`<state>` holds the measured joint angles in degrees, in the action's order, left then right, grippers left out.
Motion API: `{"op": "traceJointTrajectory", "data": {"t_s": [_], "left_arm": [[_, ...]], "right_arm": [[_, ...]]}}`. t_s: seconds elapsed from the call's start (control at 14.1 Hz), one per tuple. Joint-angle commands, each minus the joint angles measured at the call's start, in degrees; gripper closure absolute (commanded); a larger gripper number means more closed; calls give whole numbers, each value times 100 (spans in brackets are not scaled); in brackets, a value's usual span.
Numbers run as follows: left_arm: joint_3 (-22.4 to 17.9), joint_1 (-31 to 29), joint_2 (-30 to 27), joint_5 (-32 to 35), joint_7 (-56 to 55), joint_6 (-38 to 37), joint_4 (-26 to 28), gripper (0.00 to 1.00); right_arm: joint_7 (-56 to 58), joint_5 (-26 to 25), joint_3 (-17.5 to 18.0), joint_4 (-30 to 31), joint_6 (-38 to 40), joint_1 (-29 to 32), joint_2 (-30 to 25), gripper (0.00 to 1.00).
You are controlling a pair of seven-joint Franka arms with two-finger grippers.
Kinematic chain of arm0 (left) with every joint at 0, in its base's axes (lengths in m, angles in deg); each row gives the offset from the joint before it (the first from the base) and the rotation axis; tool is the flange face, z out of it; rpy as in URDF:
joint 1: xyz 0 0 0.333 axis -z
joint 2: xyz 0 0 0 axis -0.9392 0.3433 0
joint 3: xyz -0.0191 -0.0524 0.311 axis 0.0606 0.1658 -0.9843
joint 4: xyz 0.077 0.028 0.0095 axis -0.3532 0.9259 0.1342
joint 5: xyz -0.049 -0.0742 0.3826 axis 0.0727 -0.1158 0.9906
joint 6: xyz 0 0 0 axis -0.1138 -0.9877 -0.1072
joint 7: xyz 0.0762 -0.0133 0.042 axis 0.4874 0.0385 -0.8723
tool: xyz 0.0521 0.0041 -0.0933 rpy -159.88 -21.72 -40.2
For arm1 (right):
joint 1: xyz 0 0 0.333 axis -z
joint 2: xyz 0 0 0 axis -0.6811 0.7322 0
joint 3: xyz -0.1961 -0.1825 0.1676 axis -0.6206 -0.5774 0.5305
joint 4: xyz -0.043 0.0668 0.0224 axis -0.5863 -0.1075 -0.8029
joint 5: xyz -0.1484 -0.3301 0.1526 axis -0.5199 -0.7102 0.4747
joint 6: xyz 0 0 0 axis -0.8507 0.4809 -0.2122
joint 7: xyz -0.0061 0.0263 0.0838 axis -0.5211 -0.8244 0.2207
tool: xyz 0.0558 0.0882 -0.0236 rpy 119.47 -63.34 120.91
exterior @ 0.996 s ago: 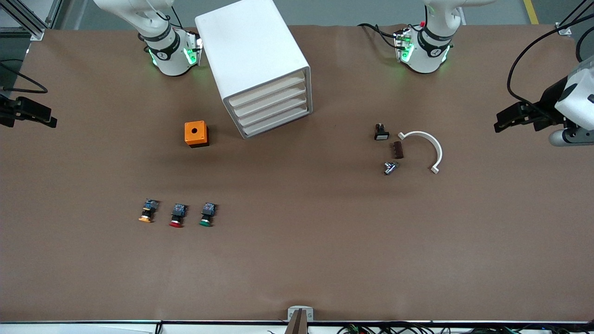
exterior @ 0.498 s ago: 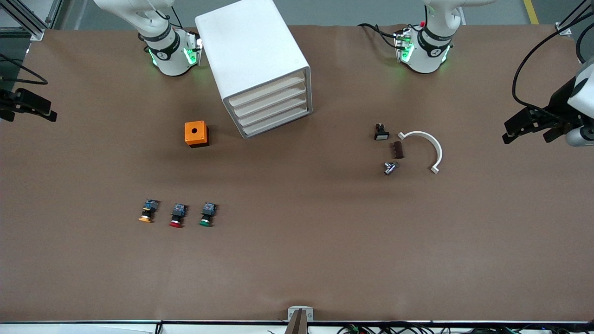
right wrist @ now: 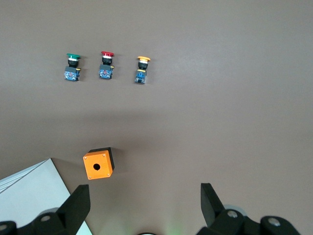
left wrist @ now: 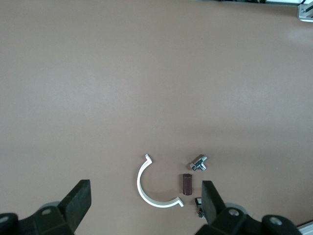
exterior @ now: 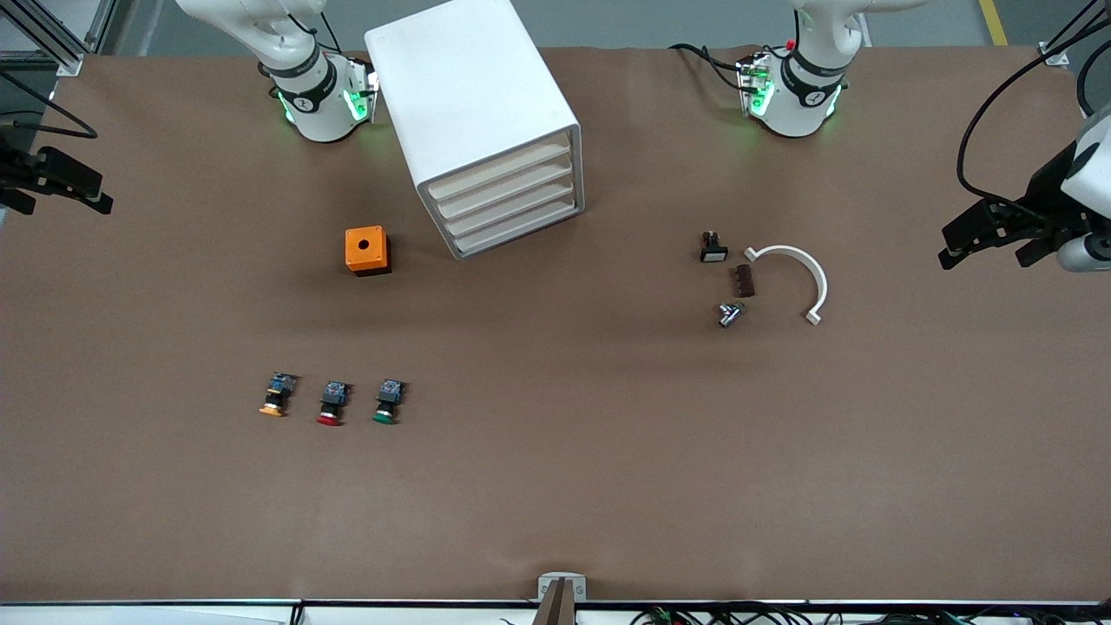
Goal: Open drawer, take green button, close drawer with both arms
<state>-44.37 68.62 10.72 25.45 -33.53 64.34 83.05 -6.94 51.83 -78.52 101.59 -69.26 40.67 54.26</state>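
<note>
The drawer (exterior: 519, 233) is the lowest of four in the front of the white cabinet (exterior: 469, 104), and it is closed, flush with the three drawers above it. The green button (exterior: 387, 403) lies on the table (exterior: 608, 451), nearer to the front camera than the cabinet and toward the right arm's end, well apart from the cabinet. It is the last in a row of three: the red button (exterior: 331, 404) is just beside it, then the orange button (exterior: 276, 395). Between this row and the cabinet sits an orange box (exterior: 367, 250) with a round hole on top, near the cabinet. Toward the left arm's end from the cabinet lie a white curved bracket (exterior: 798, 273), a small brown block (exterior: 744, 280), a small black part (exterior: 713, 247) and a metal piece (exterior: 730, 313), close together. The left gripper (exterior: 985, 236) hangs over the left arm's end of the table, fingers spread and holding nothing. The right gripper (exterior: 56, 182) hangs over the right arm's end, also spread and empty.
</note>
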Motion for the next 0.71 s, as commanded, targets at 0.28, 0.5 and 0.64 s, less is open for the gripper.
{"op": "traceJointTrajectory", "data": {"t_s": [0.28, 0.5, 0.64], "left_arm": [[42, 7, 15, 140, 19, -97, -61, 1], [42, -2, 6, 132, 28, -97, -69, 1], [42, -2, 6, 132, 11, -97, -69, 1]], "right_arm": [[20, 22, 115, 157, -219, 147, -113, 0], [29, 22, 98, 157, -218, 164, -122, 0], [38, 22, 19, 157, -210, 164, -157, 0]]}}
